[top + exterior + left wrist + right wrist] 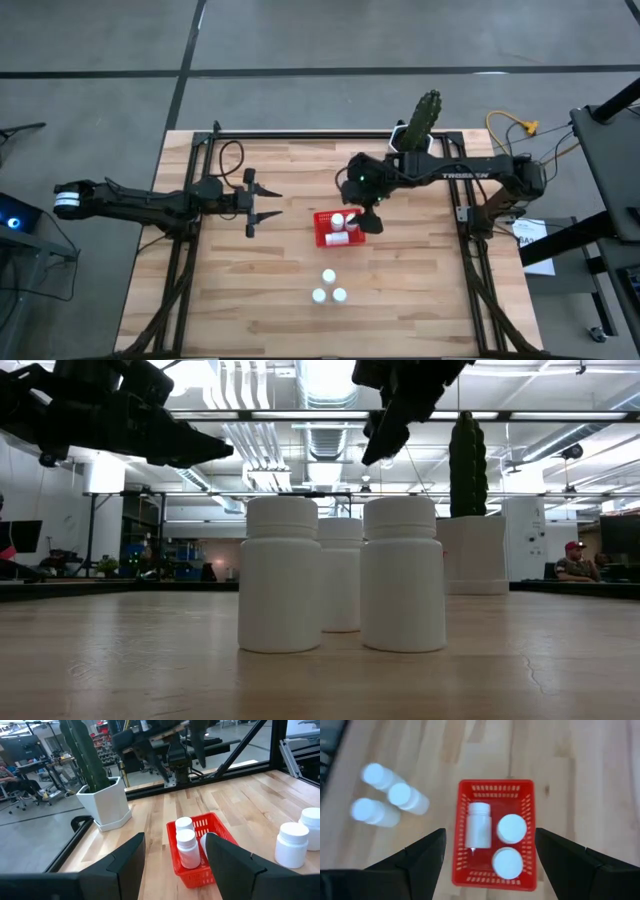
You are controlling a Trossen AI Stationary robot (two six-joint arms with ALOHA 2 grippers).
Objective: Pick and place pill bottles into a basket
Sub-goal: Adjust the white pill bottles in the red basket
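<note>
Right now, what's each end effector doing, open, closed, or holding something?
Left end effector: open, empty, left of the basket.
Right end effector: open, empty, above the basket.

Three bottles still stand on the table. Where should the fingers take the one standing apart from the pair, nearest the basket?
That pill bottle stands upright, a little apart from the other two. Probably best to come straight down and close the fingers across its round cap or upper body, fingers lined up so neither enters the gap toward the pair.

Open industrial lab: exposed ceiling ducts (320,430), workbenches (40,767) behind.
</note>
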